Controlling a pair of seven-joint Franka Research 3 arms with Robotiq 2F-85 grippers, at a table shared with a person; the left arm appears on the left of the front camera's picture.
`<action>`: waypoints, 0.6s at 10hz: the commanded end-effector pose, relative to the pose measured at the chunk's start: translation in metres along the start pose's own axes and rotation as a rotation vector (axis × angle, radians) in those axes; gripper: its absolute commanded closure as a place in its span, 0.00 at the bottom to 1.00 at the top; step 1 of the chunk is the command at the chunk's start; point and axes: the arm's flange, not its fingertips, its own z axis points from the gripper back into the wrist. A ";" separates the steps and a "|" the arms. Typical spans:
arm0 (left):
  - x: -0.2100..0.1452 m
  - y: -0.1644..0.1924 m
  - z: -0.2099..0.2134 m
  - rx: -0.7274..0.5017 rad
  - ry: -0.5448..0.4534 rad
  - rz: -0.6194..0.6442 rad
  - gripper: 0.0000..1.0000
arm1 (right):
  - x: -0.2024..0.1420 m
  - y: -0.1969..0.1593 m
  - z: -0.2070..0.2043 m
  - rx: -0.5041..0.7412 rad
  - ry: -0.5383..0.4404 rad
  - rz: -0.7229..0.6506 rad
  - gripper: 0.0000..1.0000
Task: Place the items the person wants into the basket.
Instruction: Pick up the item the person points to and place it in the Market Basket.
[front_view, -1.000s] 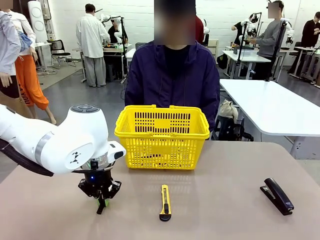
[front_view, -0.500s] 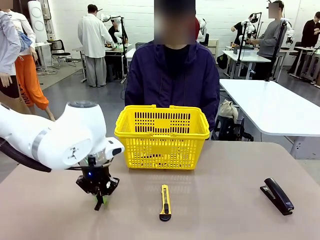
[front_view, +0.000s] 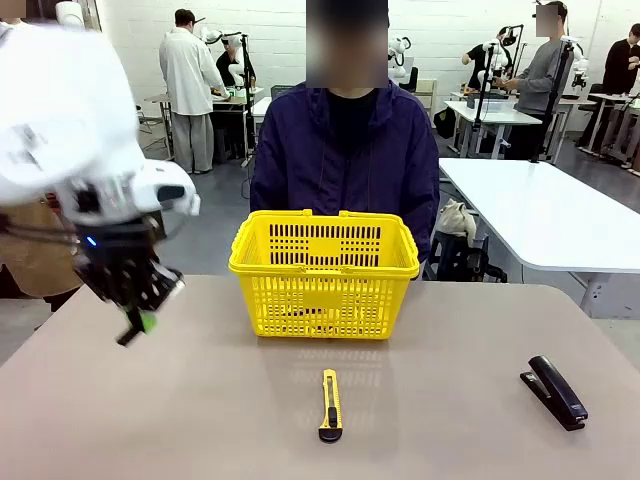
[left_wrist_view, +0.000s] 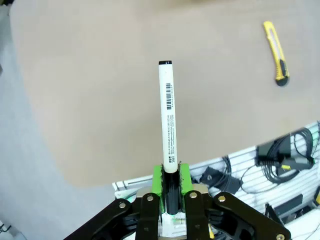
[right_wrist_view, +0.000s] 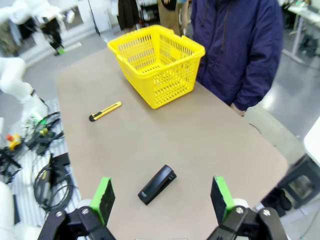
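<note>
My left gripper (front_view: 137, 327) hangs in the air above the table's left side, left of the yellow basket (front_view: 323, 275), and is blurred by motion. In the left wrist view the left gripper (left_wrist_view: 171, 180) is shut on the black-capped end of a white marker (left_wrist_view: 167, 115), whose barcoded body sticks straight out past the green pads over the table. The basket (right_wrist_view: 157, 60) stands at the far edge in front of the person (front_view: 345, 150) in a dark jacket. My right gripper (right_wrist_view: 161, 196) stands open high above the table, holding nothing.
A yellow-and-black utility knife (front_view: 330, 405) lies in front of the basket near the middle of the table (front_view: 440, 420). A black stapler (front_view: 555, 392) lies at the right. Cables and gear (left_wrist_view: 285, 155) sit below the table's near edge.
My left arm has risen from low over the table and swung up and to the left, carrying the marker with it. Knife, stapler and basket have not moved.
</note>
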 end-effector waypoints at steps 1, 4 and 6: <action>0.005 0.007 0.020 -0.028 0.008 -0.034 1.00 | 0.000 -0.001 -0.001 0.002 -0.030 0.017 0.00; -0.001 0.014 0.028 -0.060 0.019 -0.052 1.00 | 0.000 -0.001 -0.001 0.002 -0.030 0.017 0.00; 0.001 0.009 0.034 -0.024 0.006 -0.032 1.00 | 0.000 -0.001 -0.001 0.002 -0.030 0.017 0.00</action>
